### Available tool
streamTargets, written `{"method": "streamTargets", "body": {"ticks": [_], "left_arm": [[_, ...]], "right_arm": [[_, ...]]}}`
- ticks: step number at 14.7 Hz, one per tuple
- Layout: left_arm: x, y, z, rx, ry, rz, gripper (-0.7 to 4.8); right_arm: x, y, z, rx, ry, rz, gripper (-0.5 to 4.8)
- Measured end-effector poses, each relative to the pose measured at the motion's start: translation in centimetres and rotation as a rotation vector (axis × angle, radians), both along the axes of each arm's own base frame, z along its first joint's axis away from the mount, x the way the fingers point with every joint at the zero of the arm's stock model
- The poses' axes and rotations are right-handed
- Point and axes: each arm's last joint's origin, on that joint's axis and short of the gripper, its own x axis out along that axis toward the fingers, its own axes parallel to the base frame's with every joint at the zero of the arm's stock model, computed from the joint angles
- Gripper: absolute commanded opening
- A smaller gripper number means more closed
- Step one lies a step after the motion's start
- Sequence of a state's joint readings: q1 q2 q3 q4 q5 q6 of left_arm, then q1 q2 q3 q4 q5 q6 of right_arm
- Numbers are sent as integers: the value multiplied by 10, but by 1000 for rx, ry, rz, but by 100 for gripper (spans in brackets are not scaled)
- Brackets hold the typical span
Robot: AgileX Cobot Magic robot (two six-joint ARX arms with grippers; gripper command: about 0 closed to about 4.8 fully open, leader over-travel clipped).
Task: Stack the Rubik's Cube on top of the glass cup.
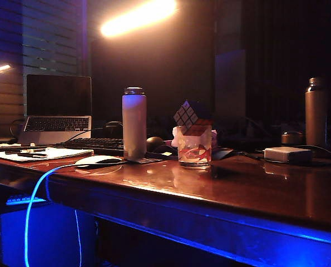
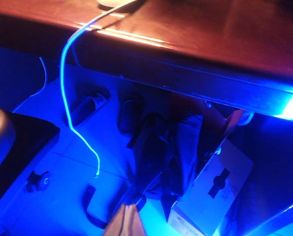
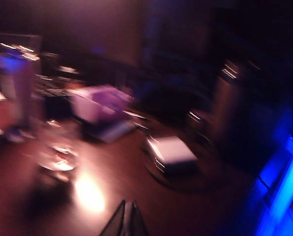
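The Rubik's Cube (image 1: 191,115) already sits on the glass cup (image 1: 194,147), tilted, one corner up and its lower edges resting on the rim; the cup stands on the table (image 1: 248,186) between the white bottle (image 1: 134,123) and the flat white box (image 1: 287,154); neither of my arms shows in the exterior view, so nothing is touching the stack.

My right gripper (image 3: 127,220) appears only as two dark tips pressed together at the edge of its blurred wrist view, jaws closed on nothing; the cup (image 3: 55,152) lies well away from them across the tabletop, with the white box (image 3: 172,153) nearer. My left gripper (image 2: 128,222) hangs below the table edge over the floor, pale tips meeting, jaws narrow and empty as far as I can judge; beneath it I see shoes (image 2: 88,106) and a cardboard box (image 2: 210,189).

I judge the stacking done and the step in hand a clean retreat; doing it well means keeping both arms clear of the table edge and of the glowing cable (image 1: 34,203), since a knock could slide that tilted cube off the rim; I would not reach back to square it, as a nudge risks more than the tilt does.
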State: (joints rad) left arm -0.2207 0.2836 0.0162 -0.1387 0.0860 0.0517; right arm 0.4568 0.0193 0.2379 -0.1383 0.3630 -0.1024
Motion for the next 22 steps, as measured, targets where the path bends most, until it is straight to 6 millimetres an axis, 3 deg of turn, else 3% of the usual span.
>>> {"method": "streamTargets", "body": {"ticks": [4, 10, 22], "left_arm": [[0, 0, 0, -1, -3, 1, -2], [0, 0, 0, -1, -1, 0, -2], [-1, 0, 1, -1, -10, 4, -2]], "right_arm": [[10, 0, -25, -36, 83, -38, -1], [22, -19, -77, -10, 245, -95, -1], [22, -19, -77, -8, 246, -96, -1]]}}
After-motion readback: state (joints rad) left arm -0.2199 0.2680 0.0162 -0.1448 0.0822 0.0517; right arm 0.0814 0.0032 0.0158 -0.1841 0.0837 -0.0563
